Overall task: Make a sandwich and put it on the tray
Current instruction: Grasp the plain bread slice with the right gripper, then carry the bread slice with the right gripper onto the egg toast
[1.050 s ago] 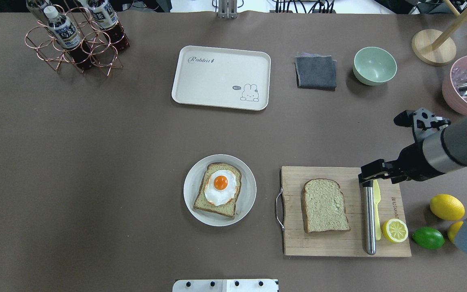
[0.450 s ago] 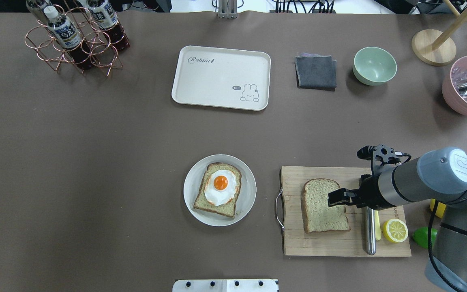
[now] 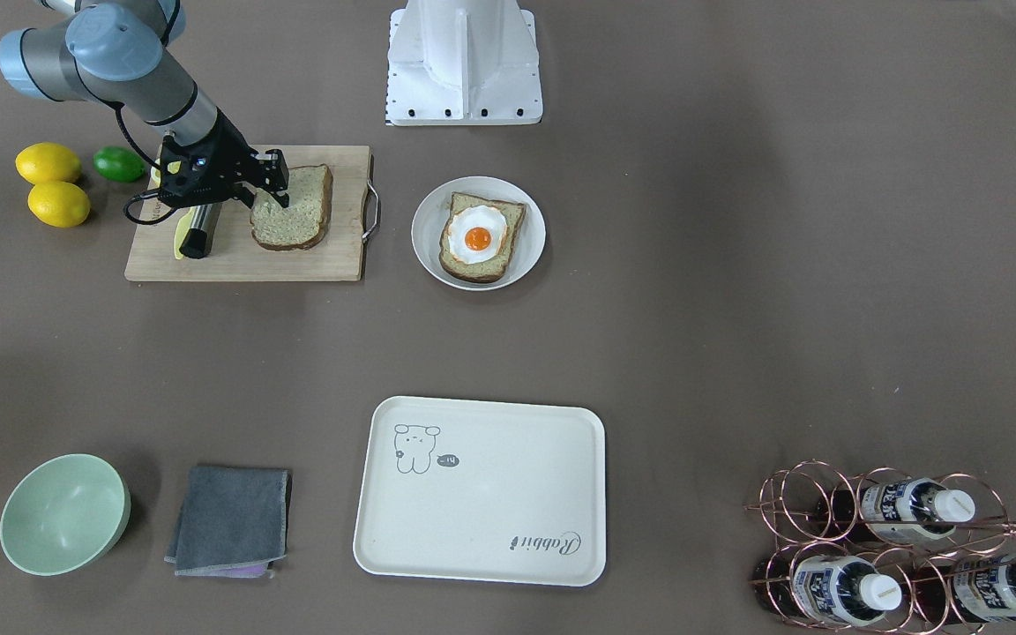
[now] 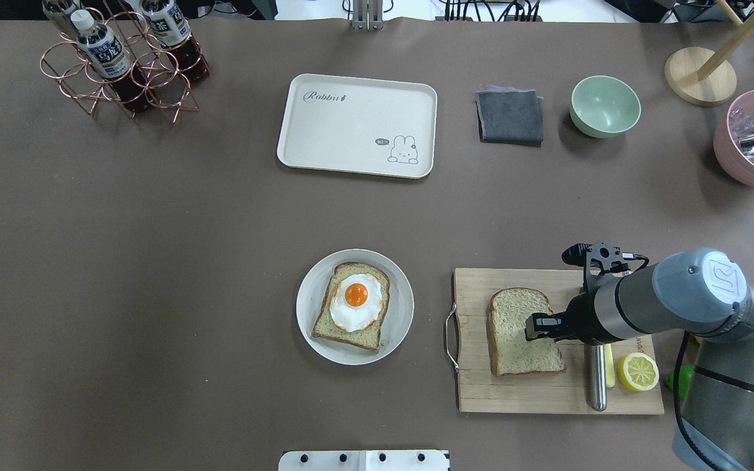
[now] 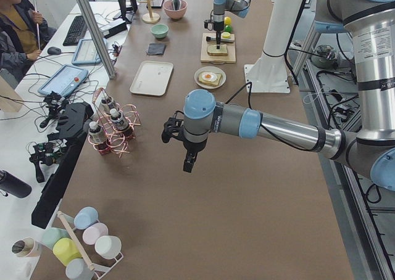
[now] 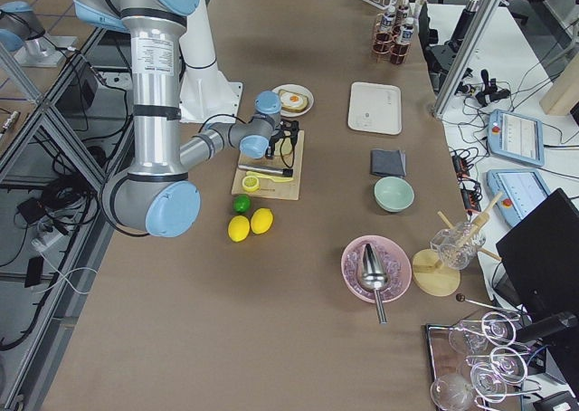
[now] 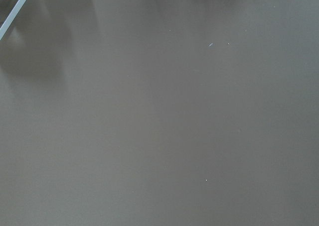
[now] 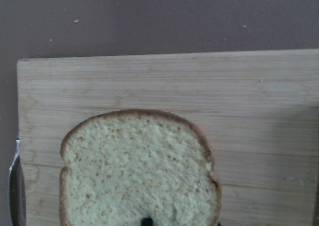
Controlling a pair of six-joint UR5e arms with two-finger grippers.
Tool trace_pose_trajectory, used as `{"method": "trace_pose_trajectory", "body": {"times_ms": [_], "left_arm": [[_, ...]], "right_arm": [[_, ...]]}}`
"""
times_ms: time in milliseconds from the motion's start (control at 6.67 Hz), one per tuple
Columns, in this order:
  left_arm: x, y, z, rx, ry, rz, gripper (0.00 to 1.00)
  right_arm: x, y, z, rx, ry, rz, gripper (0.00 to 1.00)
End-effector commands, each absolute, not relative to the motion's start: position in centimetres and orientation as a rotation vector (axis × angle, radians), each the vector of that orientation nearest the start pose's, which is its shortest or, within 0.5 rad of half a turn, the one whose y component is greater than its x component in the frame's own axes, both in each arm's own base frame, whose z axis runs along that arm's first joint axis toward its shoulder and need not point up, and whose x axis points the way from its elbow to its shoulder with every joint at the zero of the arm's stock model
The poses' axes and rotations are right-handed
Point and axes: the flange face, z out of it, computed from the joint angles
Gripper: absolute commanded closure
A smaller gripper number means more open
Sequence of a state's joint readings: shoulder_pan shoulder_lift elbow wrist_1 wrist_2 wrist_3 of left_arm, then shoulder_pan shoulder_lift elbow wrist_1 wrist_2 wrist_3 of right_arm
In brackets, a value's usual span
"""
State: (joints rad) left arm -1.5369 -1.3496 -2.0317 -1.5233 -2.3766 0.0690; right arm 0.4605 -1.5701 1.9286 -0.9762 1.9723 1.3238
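One bread slice (image 4: 518, 330) lies flat on the wooden cutting board (image 4: 534, 392). It also shows in the right wrist view (image 8: 139, 171). My right gripper (image 4: 534, 325) hangs over this slice's right edge, pointing down, jaws apparently open and holding nothing. The other bread slice (image 4: 351, 327) lies on a round white dish (image 4: 398, 327) with the fried egg (image 4: 355, 302) on top. The cream tray (image 4: 351, 124) lies at the far middle, bare. My left gripper (image 5: 189, 163) shows only in the exterior left view, above bare table; I cannot tell whether it is open or shut.
A steel-handled knife (image 4: 596, 386), a yellow knife and a lemon half (image 4: 637, 371) lie on the board's right side. Lemons (image 3: 48, 163) and a lime (image 3: 118, 163) sit beside it. A grey cloth (image 4: 510, 116), green bowl (image 4: 605, 106), pink bowl (image 4: 753, 140) and bottle rack (image 4: 122, 65) stand at the back.
My right gripper moved left from the board's far right corner, over the knife, to the bread slice's right edge. The bread, egg and tray have not moved.
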Motion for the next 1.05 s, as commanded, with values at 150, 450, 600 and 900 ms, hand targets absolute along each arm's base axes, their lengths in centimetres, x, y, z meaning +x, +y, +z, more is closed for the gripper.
{"method": "trace_pose_trajectory", "body": {"times_ms": [150,450,600,900], "left_arm": [[-4.8,-39.9,53.7,0.188,0.801,0.172,0.03],[-4.8,-38.6,54.7,0.188,0.802,0.171,0.03],[-4.8,-38.6,54.9,0.185,0.802,0.17,0.03],[-4.8,-38.6,55.2,0.182,0.802,0.17,0.03]], "right_arm": [[-39.9,-31.5,37.1,0.005,-1.104,-0.01,1.0],[-42.5,-32.4,31.8,-0.013,-1.19,0.031,1.0],[-44.6,-32.8,28.8,-0.025,-1.233,0.054,1.0],[-46.9,-32.6,25.2,-0.045,-1.287,0.07,1.0]]}}
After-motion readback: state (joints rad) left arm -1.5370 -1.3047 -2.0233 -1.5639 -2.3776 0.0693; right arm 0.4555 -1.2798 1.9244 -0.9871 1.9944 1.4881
